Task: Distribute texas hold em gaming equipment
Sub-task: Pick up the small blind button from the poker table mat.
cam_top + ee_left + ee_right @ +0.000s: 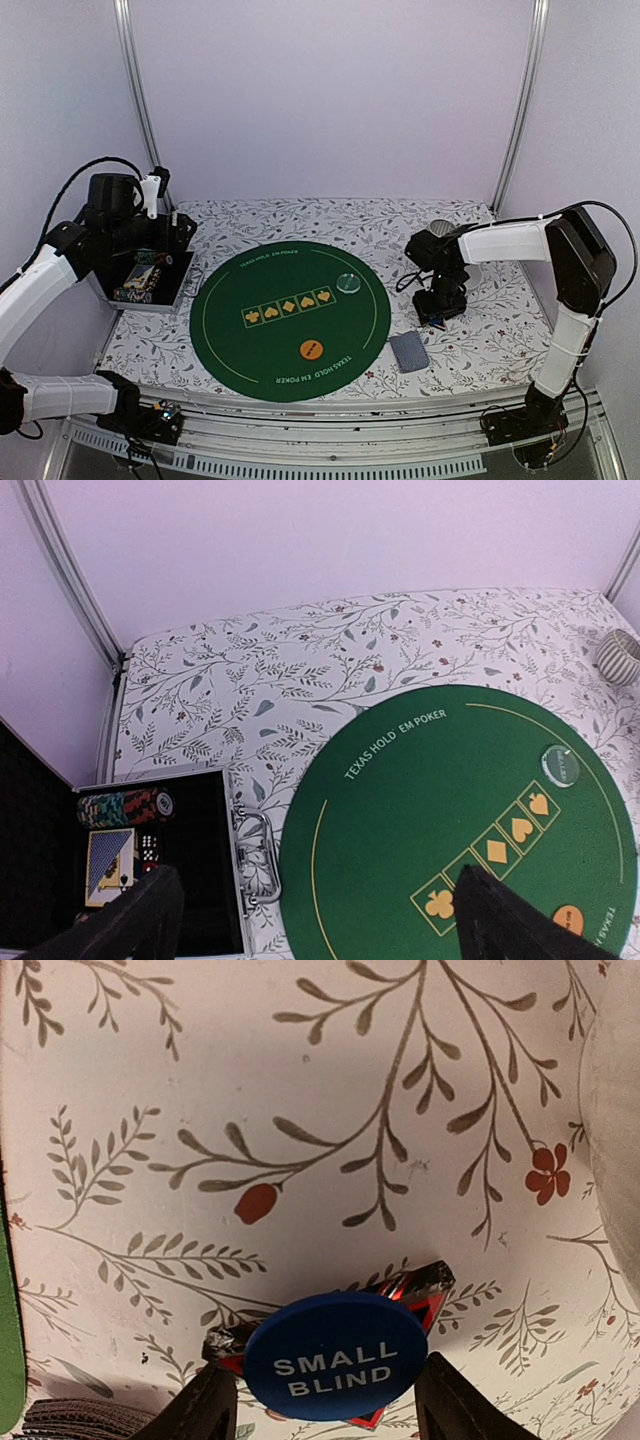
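Note:
A blue round button (pixel 335 1357) marked SMALL BLIND lies tilted on the red-black triangle marker (pixel 425 1282) on the flowered cloth, right of the green poker mat (pixel 230 320). My right gripper (pixel 322 1375) points down at it, open, with one finger on each side of the button, close to its edges. The orange button (pixel 311 349) and the clear disc (pixel 349 283) lie on the mat. Grey-blue-backed cards (pixel 408 351) lie near the front right. My left gripper (pixel 315 920) hangs open and empty between the mat and an open case (pixel 200 870), which holds striped chips (pixel 125 806) and cards (pixel 108 860).
The case's metal handle (pixel 255 855) lies between the case and the mat. A ribbed grey cup (pixel 620 657) stands at the back right, behind my right arm. Metal frame posts (pixel 135 90) rise at both back corners.

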Robot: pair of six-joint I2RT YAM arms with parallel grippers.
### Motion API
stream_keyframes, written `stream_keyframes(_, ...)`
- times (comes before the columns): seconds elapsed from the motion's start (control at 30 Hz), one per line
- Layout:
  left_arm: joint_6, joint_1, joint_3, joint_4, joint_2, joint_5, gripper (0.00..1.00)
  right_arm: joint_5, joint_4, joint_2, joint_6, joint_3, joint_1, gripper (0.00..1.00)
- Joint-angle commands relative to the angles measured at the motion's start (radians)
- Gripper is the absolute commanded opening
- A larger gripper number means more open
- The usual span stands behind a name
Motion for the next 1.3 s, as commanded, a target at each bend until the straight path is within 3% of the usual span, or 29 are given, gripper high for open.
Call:
stream_keyframes(0.0, 0.015, -0.015, -0.016, 0.027, -0.018, -0.004, 0.96, -0.011, 0.015, 0.004, -0.012, -0.007, -0.002, 0.61)
stream_keyframes(0.33, 0.019, -0.02, -0.023, 0.033, -0.023, -0.006, 0.97, -0.018, -0.022, -0.02, -0.017, -0.007, -0.002, 0.48)
stream_keyframes(0.9, 0.023, -0.025, -0.029, 0.036, -0.025, -0.011, 0.97, -0.07, -0.065, -0.09, -0.029, -0.01, 0.018, 0.44)
stream_keyframes(1.03, 0.022, -0.024, -0.029, 0.037, -0.026, -0.012, 0.97, -0.063, -0.076, -0.079, -0.031, 0.035, 0.058, 0.43)
stream_keyframes(1.27, 0.02, -0.026, -0.033, 0.039, -0.026, -0.007, 0.97, -0.104, -0.052, 0.084, -0.033, 0.3, 0.23, 0.4)
